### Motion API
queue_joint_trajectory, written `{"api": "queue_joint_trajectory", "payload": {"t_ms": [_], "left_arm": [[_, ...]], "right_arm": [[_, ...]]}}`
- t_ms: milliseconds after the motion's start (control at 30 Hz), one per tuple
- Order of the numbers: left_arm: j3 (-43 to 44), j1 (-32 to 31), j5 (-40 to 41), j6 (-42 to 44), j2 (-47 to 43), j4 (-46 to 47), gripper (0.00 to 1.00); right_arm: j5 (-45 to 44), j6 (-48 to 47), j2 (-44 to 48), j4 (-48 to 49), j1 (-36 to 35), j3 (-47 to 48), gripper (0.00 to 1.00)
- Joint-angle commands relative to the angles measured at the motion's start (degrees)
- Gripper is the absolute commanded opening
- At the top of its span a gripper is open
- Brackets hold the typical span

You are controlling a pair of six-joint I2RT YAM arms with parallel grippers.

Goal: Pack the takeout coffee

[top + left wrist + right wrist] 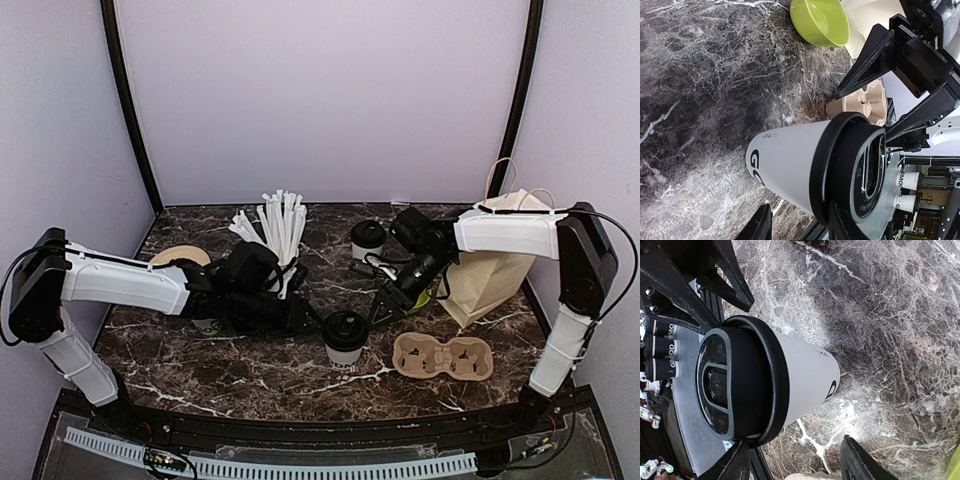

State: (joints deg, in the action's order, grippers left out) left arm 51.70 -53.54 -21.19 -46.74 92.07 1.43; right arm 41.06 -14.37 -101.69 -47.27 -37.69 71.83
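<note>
A takeout coffee cup (pixel 345 338), white with a black lid, stands upright on the marble table (pixel 250 375) at the front middle. It also shows in the left wrist view (pixel 790 160) and in the right wrist view (pixel 807 372). My left gripper (pixel 314 322) is open right beside it on the left (pixel 800 226), with the cup's lid end just ahead of the jaws. My right gripper (pixel 386 304) is open close on its right (pixel 797 465). A second lidded coffee cup (pixel 367 239) stands farther back.
A brown pulp cup carrier (pixel 442 357) lies at the front right, and shows in the left wrist view (pixel 865 102). A brown paper bag (pixel 495 265) stands at the right with a green bowl (pixel 431 293) beside it. A cup of white straws (pixel 280 228) stands at the back left.
</note>
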Motion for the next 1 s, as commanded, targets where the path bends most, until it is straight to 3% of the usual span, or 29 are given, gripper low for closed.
{"api": "queue_joint_trajectory", "payload": {"t_ms": [0,133,367,567,800,967], "left_arm": [[-4.01,-0.51,4.14,0.83,6.43,-10.03,0.4],[-2.94,-0.48,5.24,2.28,6.61,-12.11,0.4],[-1.36,-0.62,6.52,5.55,1.42,-9.73,0.41],[0.63,-0.63,4.83,10.41,-5.49,-4.07,0.51],[3.17,-0.61,6.15,14.49,-10.06,-2.52,0.59],[3.67,-0.51,11.79,18.6,-13.14,-4.21,0.6]], "right_arm": [[-13.66,2.22,-5.41,4.08,-1.05,-1.52,0.6],[-15.86,2.65,-6.84,4.01,-1.16,-1.5,0.6],[-9.29,-0.3,-2.38,1.03,-1.16,2.62,0.59],[-2.64,-3.31,2.06,-2.75,-0.89,6.38,0.68],[-3.81,-5.83,3.99,-5.46,-0.76,9.29,0.73],[-5.63,-11.94,7.05,-6.29,-1.25,10.33,0.79]]}}
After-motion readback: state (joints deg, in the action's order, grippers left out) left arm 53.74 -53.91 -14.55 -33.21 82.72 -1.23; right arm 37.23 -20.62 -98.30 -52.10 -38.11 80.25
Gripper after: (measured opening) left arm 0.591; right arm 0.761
